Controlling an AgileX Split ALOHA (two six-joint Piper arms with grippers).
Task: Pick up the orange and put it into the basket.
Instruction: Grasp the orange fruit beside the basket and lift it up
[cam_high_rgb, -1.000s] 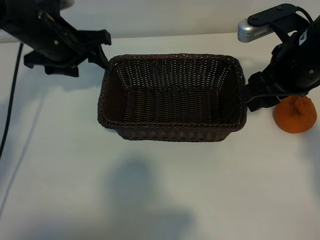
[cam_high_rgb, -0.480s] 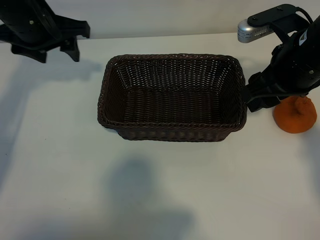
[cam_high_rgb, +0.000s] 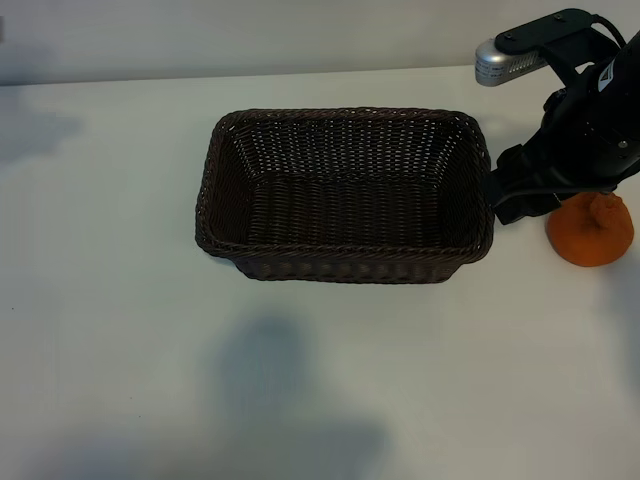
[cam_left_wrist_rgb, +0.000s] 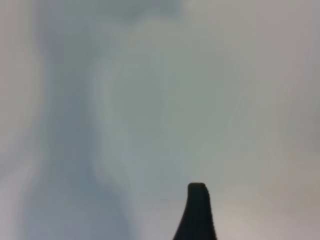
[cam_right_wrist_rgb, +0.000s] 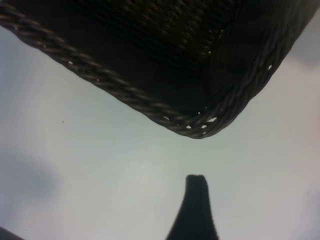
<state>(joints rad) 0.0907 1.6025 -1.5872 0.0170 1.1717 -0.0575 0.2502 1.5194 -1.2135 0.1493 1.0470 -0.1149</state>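
Wicker basket (cam_high_rgb: 345, 195) sits mid-surface, empty, long side facing the camera, so it is open to a drop from either arm. Orange (cam_high_rgb: 590, 230) rests on the white surface (cam_high_rgb: 300, 380) just past the basket's right end, not yet picked up. Right gripper (cam_high_rgb: 520, 195) hangs between basket rim and orange, well higher than the fruit; its fingers look apart and hold nothing. Left gripper shows one fingertip (cam_left_wrist_rgb: 196, 212) over bare surface; spread unclear.
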